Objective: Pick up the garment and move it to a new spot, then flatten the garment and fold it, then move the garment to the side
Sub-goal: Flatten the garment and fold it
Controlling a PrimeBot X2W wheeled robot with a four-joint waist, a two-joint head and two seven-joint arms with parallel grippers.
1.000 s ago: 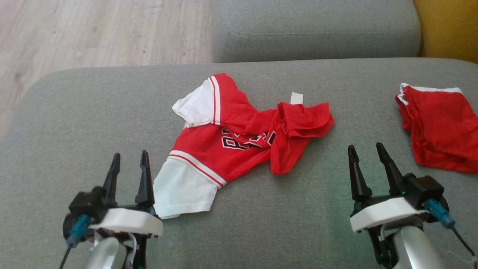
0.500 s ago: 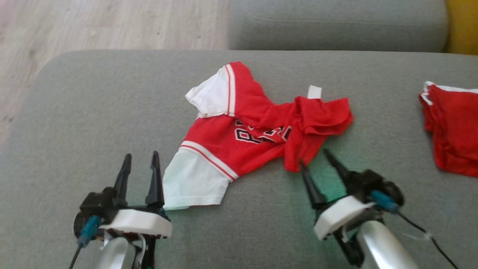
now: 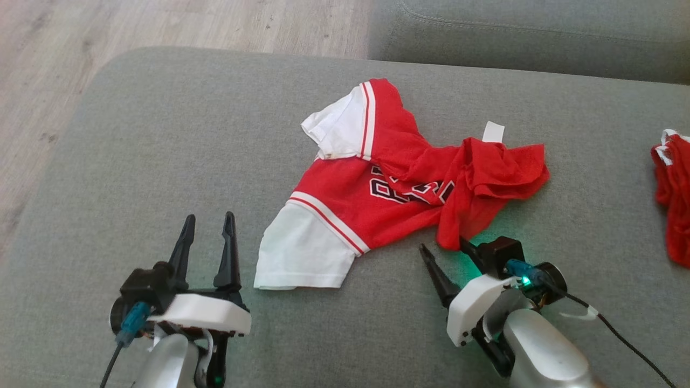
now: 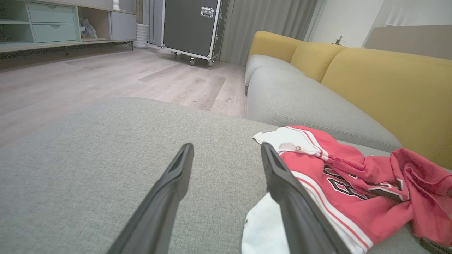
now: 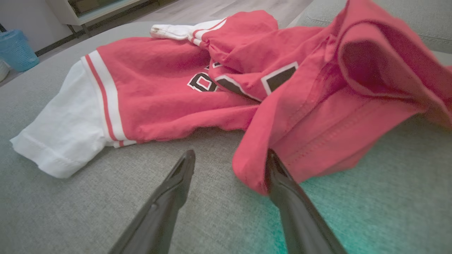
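Note:
The garment (image 3: pixel 399 188) is a crumpled red shirt with white sleeves and black-and-white lettering, lying on the grey sofa seat (image 3: pixel 161 134). It also appears in the left wrist view (image 4: pixel 346 183) and the right wrist view (image 5: pixel 219 84). My right gripper (image 3: pixel 443 249) is open at the garment's near red corner; in the right wrist view (image 5: pixel 229 158) one fingertip (image 5: pixel 272 165) touches the red hem, and the other rests over bare cushion. My left gripper (image 3: pixel 207 226) stands open just left of the white sleeve (image 3: pixel 304 256), holding nothing, as its own wrist view (image 4: pixel 226 151) confirms.
A second red cloth (image 3: pixel 671 199) lies at the seat's far right. Wooden floor (image 3: pixel 81 64) runs past the cushion's left edge. Another grey cushion (image 3: pixel 528 32) lies beyond, and a yellow backrest (image 4: pixel 388 88) behind it. Bare cushion spreads left of the garment.
The head camera has swung, shifting the whole picture right. My right gripper has travelled left and down from beside the second cloth to the garment's near red corner. The left gripper holds its place.

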